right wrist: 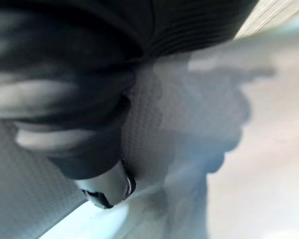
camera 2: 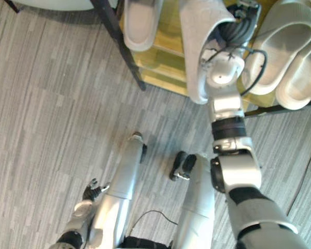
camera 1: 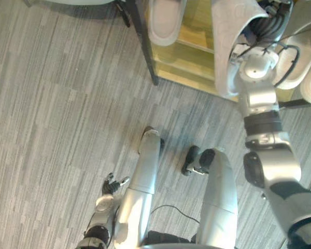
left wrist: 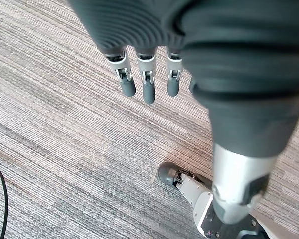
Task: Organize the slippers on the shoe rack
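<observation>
right hand (camera 2: 236, 28): raised to the shoe rack (camera 1: 186, 57), tucked in behind the strap of a grey slipper (camera 2: 197, 49)
right hand's hold: cannot tell; its wrist view shows the dark cover pressed close to textured grey material
grey slipper: tilted, its long side running front to back over the rack's wooden shelf, its near end hanging out past the front edge above the carpet (camera 1: 57, 104)
left hand (camera 1: 110, 185): low by the robot's side, fingers (left wrist: 147, 87) straight and spread loosely, holding nothing, above the carpet
lone slipper (camera 1: 166, 21): on the shelf, to the left of the grey slipper, apart from it
pair of slippers (camera 2: 285, 41): side by side on the shelf's right part, just beyond the right arm
</observation>
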You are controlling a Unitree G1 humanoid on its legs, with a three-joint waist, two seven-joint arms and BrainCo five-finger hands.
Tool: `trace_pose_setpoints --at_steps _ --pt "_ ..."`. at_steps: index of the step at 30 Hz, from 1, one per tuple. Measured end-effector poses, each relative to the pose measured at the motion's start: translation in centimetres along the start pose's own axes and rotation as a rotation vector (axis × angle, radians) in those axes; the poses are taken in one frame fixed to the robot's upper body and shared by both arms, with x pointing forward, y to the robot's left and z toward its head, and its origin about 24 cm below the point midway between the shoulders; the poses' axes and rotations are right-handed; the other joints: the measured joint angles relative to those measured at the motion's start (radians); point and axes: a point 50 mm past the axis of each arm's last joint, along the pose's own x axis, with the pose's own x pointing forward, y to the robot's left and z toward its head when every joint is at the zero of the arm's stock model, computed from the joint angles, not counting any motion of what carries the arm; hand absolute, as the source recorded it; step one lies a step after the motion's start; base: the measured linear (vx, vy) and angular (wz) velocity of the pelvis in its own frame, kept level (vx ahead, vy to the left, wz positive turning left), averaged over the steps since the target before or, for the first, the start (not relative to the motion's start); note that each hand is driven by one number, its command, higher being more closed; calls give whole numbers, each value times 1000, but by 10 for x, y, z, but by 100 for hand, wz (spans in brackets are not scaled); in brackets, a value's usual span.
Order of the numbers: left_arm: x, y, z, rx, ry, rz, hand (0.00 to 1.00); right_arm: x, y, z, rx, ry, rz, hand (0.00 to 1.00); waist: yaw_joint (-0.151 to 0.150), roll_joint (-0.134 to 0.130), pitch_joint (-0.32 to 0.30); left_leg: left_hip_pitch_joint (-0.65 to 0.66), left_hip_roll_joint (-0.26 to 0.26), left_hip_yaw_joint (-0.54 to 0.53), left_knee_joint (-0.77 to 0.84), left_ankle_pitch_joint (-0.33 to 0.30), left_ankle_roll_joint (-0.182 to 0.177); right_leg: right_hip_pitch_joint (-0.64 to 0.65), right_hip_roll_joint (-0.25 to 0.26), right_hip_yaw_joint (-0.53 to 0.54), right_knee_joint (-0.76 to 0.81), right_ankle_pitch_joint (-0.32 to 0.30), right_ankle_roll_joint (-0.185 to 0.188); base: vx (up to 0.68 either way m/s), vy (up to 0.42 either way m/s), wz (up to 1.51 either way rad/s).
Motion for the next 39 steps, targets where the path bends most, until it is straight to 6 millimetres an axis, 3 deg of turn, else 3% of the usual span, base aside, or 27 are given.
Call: trace_pose_setpoints --at_steps 8,12,13,22,39 --pt "0 -2 0 -10 2 12 0 14 -2 8 -35 10 -19 100 10 11 -9 -14 0 -15 -1 2 -4 -9 -1 -17 3 -7 -13 6 3 2" --pt "-2 -6 -5 14 8 4 0 14 1 2 -79 38 -26 100 24 16 -84 -68 -4 -23 1 6 -13 -62 -3 -23 12 -8 -17 16 10 5" --pt "-2 -7 -4 15 0 7 0 14 2 2 -83 38 -23 0 26 16 -84 -68 -7 -26 1 9 -18 -62 -4 -25 15 -10 -19 18 -1 7" --pt "-1 -10 -1 19 -6 -5 0 18 6 9 -96 39 -28 0 46 18 -90 -87 -10 -39 -8 15 -30 -88 -7 -37 24 -15 -28 1 -2 3" --pt "-1 -10 -2 5 -3 -4 0 16 15 8 -147 14 95 0 47 18 -91 -83 4 -36 -9 18 -35 -88 2 -36 19 -12 -33 0 17 -2"
